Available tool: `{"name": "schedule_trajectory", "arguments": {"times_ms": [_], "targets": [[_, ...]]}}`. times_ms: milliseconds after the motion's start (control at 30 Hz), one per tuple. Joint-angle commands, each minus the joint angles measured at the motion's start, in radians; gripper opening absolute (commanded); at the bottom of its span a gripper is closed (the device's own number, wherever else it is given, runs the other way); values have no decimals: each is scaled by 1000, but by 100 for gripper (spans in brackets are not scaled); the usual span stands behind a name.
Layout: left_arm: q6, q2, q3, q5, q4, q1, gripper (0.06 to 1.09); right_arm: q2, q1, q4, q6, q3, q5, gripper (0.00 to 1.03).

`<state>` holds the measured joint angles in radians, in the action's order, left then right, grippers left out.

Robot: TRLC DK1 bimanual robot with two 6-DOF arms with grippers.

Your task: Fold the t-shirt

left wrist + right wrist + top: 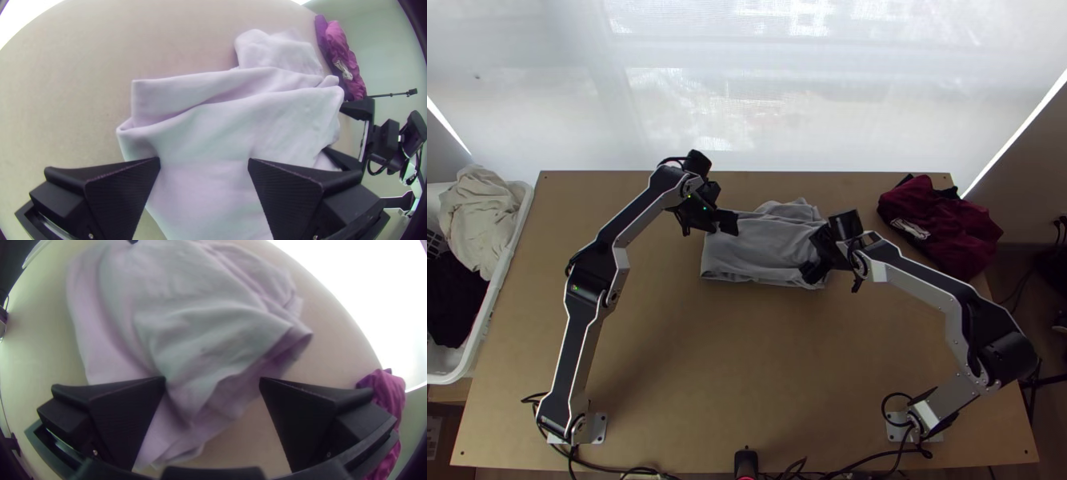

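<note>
Left gripper (203, 161), right gripper (213, 381) spread over t-shirt (757, 250) near bench (747, 360) far edge; I should pinch all layers evenly.

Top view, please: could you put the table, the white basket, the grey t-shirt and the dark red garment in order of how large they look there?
1. Table
2. White basket
3. Grey t-shirt and dark red garment: too alike to rank
</note>
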<state>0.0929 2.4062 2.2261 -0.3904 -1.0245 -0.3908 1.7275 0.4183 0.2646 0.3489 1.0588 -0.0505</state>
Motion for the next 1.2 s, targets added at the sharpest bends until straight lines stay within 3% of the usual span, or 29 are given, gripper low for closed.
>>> {"name": "schedule_trajectory", "arguments": {"times_ms": [0,233,600,900,1167], "targets": [[5,-58,1,2,-8,0,103,-148,-1,44,59,61,-5,98],[4,-91,6,2,-9,-22,103,-217,108,50,170,18,1,98],[7,-81,6,2,-6,-56,103,-135,379,-228,346,-131,127,98],[-1,-59,6,2,0,-56,103,12,427,-396,394,-128,169,98],[-1,-41,6,2,3,-54,103,130,396,-498,444,-86,221,98]]}}
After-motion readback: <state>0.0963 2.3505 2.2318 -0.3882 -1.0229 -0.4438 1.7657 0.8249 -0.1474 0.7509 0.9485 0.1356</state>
